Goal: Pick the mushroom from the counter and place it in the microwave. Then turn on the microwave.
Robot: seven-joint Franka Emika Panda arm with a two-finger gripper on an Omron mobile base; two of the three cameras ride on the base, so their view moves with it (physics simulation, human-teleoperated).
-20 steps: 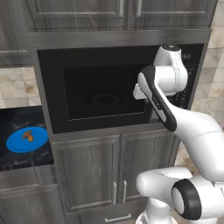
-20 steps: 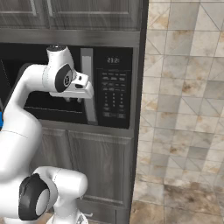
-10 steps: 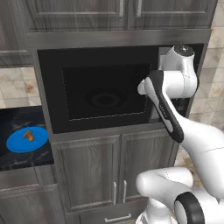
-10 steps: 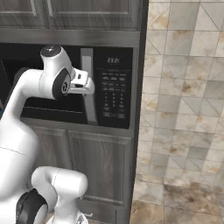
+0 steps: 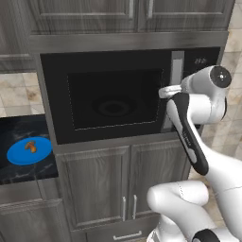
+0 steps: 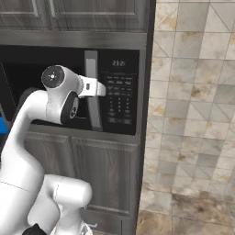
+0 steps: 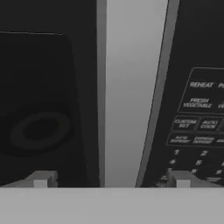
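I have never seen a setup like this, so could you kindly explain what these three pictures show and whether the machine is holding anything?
It is a white robot arm on a driving base in a simulated kitchen. Two pictures come from cameras on the base, behind the arm to its left and right; the third looks along its claw. The claw is open and empty, its tips either side of the grey handle of the closed microwave. The mushroom lies on a blue plate on the black counter.
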